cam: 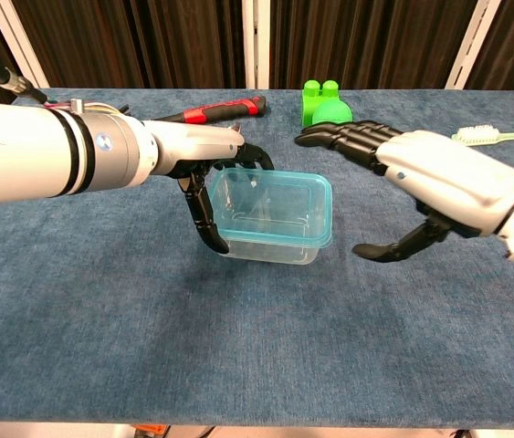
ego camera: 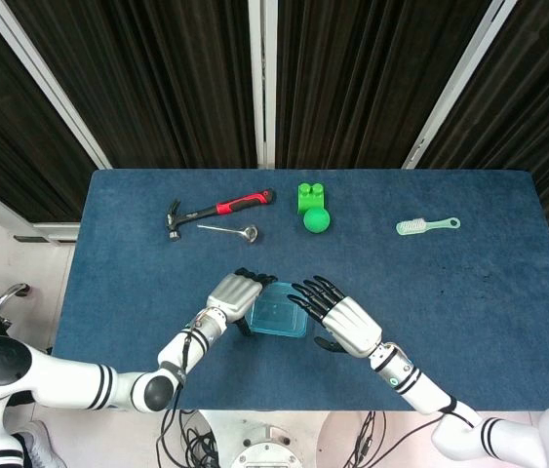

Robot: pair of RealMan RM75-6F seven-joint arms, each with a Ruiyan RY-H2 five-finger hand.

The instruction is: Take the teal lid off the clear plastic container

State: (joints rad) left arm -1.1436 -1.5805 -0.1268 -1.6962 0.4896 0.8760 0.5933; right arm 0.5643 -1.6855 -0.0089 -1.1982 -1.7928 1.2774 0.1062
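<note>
Teal lid point(cam: 275, 194) seated on clear plastic container point(cam: 270, 239), counter point(cam: 101, 347) centre | left hand point(cam: 204, 173) grips container's side | right hand point(cam: 421, 187) open, just beside, empty | step: bracing; next, presumably, right fingers catch lid rim, lift.

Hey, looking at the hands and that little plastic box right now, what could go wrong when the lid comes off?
The left hand holds the container only at one end, so lifting the teal lid could probably tip or drag the whole box. The right hand is open beside it, fingers spread over the far edge; closing carelessly might shove the box rather than catch the lid.
</note>
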